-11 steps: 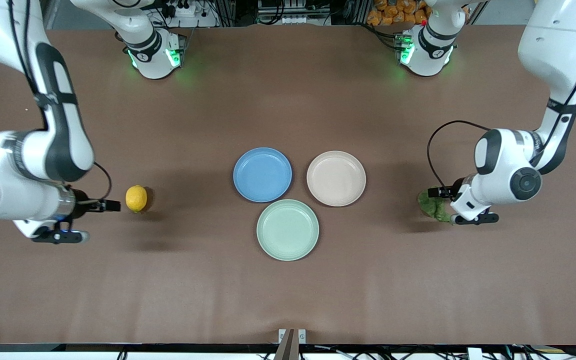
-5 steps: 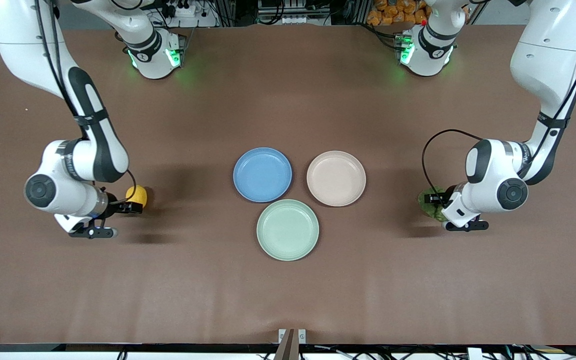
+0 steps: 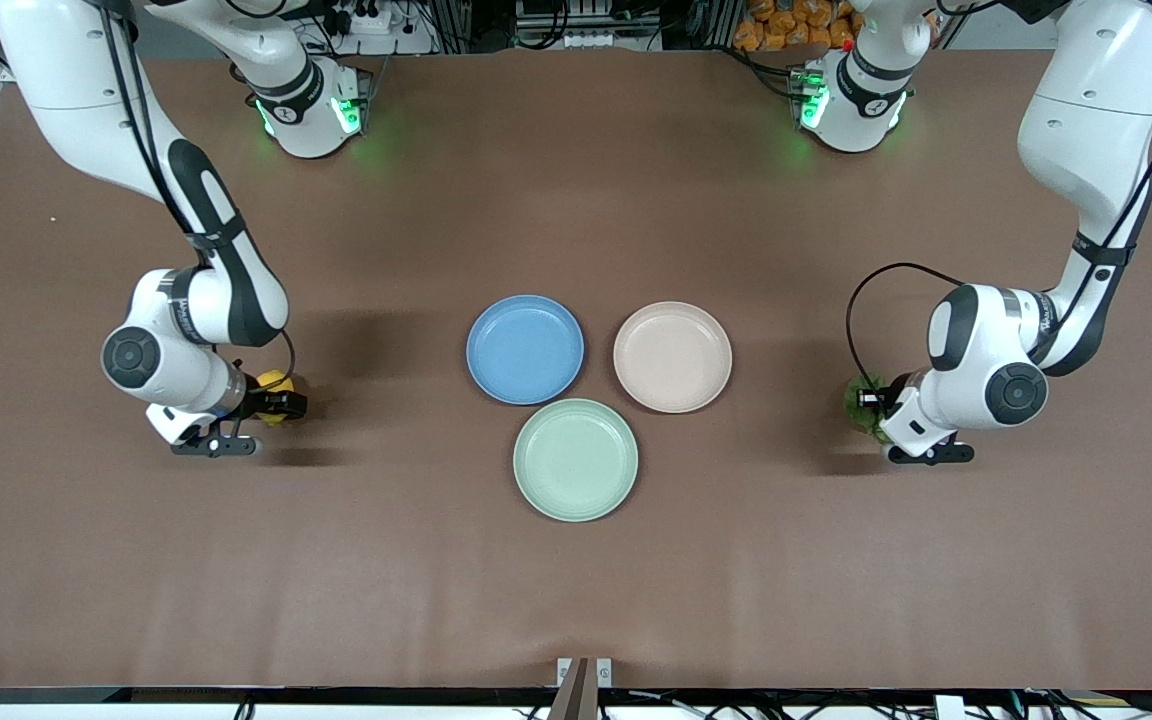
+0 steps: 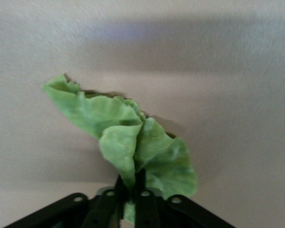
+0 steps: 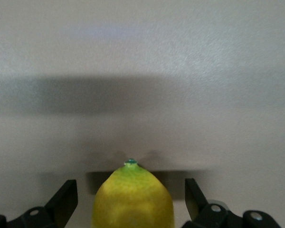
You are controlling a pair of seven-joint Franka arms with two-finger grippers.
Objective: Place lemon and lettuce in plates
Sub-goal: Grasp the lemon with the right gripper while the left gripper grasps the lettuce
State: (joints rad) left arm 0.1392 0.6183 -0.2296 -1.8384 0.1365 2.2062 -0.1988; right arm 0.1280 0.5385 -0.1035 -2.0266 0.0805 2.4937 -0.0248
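The lemon, small, oval and yellow with a greenish nubby tip, lay on the worktop toward the right arm's end. The lettuce, a wrinkly green leaf, lay crumpled toward the left arm's end. The blue plate and the beige-pink plate sat side by side between them, both empty

lemon toward right arm's end, lettuce toward left arm's
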